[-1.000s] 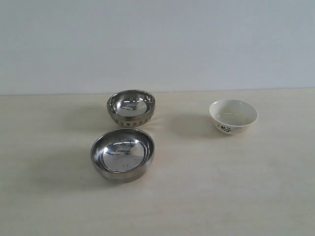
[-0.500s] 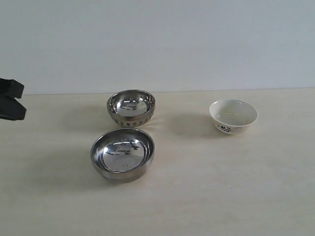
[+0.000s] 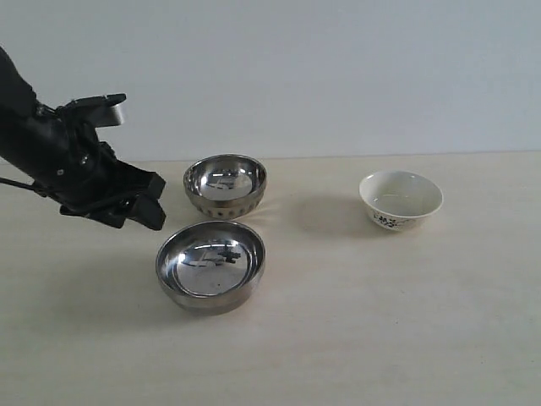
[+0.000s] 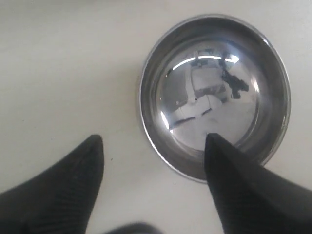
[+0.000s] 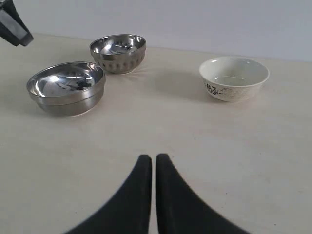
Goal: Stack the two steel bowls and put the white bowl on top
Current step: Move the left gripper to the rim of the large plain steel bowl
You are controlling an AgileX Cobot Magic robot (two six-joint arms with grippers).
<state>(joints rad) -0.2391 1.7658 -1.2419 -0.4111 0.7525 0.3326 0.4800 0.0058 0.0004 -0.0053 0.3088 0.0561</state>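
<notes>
The plain steel bowl [image 3: 210,265] stands near the front, and the dimpled steel bowl [image 3: 225,184] is just behind it, almost touching. The white bowl [image 3: 401,199], with a dark floral print, sits apart to the right. My left gripper [image 3: 159,203] hovers open just left of the two steel bowls and holds nothing. In the left wrist view its fingers [image 4: 92,161] stand wide apart, and one of them overlaps the rim of the plain steel bowl [image 4: 214,92]. My right gripper [image 5: 153,158] is shut and empty, well above the table, well short of all three bowls.
The pale wooden table [image 3: 380,321] ends at a plain light wall [image 3: 338,76] behind the bowls. The left arm [image 3: 51,144] reaches in from the left edge. Bare tabletop lies between the steel bowls and the white bowl.
The left arm has come in from the left edge to beside the steel bowls, and its jaws have opened. The bowls and the right gripper have not moved.
</notes>
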